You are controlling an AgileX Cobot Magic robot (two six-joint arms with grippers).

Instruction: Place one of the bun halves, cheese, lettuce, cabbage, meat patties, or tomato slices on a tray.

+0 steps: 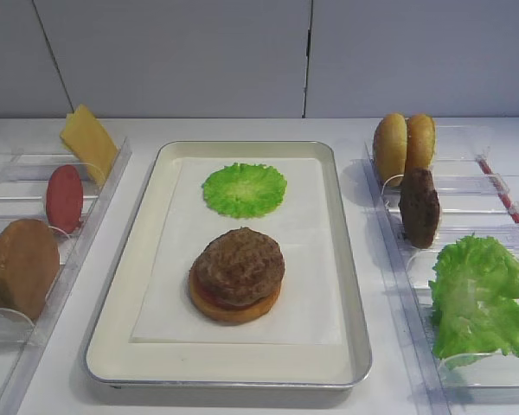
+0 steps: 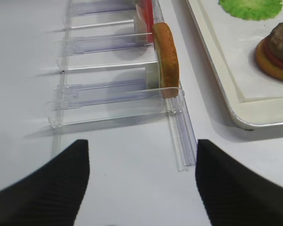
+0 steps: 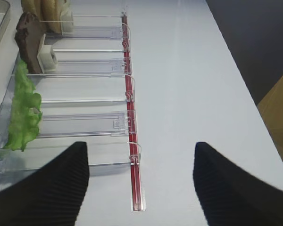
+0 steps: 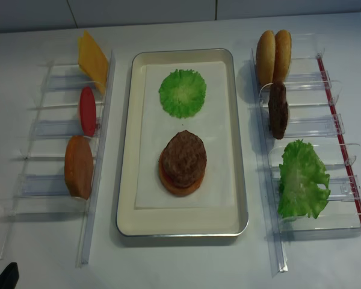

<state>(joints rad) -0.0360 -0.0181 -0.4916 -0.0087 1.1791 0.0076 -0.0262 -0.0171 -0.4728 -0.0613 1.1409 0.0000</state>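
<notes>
The right gripper (image 3: 140, 183) hangs over the bare table beside the right rack (image 3: 85, 122), fingers spread wide with nothing between them. The left gripper (image 2: 142, 181) hovers the same way near the left rack (image 2: 108, 94), also spread and holding nothing. On the tray (image 1: 147, 259) a patty (image 1: 240, 264) sits on a tomato slice (image 1: 209, 296) over a bun half (image 1: 233, 309), with a small lettuce leaf (image 1: 244, 188) lying behind the stack. The racks hold buns, cheese (image 1: 88, 140), another patty and a big leaf.
</notes>
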